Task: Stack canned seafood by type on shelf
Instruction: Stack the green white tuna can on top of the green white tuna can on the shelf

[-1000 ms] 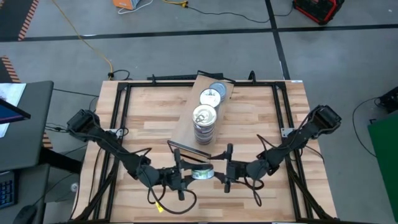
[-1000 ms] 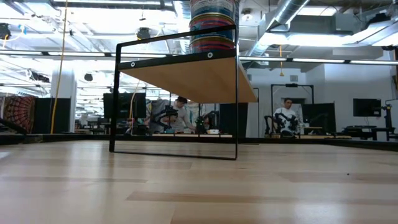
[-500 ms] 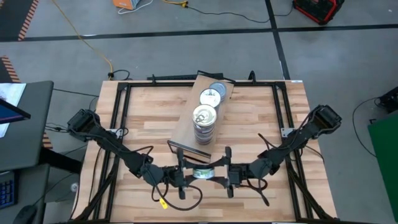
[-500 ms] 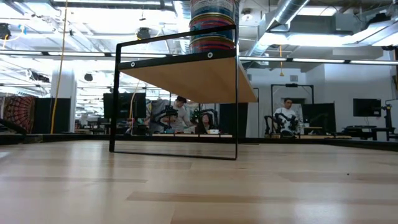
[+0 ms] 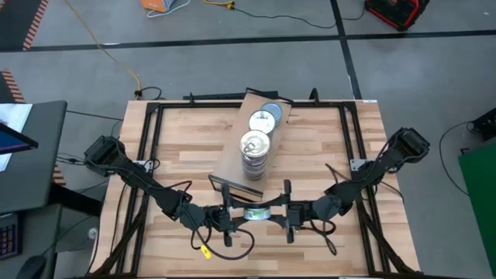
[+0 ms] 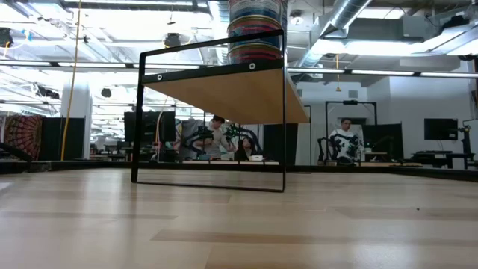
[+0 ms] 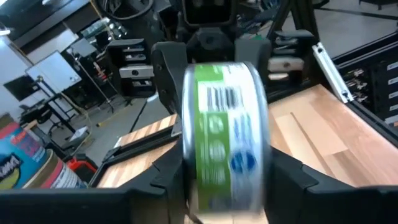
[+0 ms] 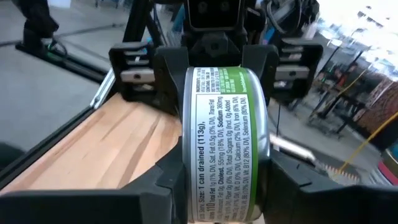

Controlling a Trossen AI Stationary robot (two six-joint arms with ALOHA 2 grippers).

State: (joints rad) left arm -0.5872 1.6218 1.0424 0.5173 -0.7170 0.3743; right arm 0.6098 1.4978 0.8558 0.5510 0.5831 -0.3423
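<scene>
Two sets of jaws meet on one green-labelled round tin, low centre of the high view, above the desk. Left gripper and right gripper each clamp it; one should release before carrying it to the light-wood shelf, upper centre.

A big open robotics lab: beyond the wooden table, people sit at workstations beside other robot arms, under ceiling ducts and strip lights.
</scene>
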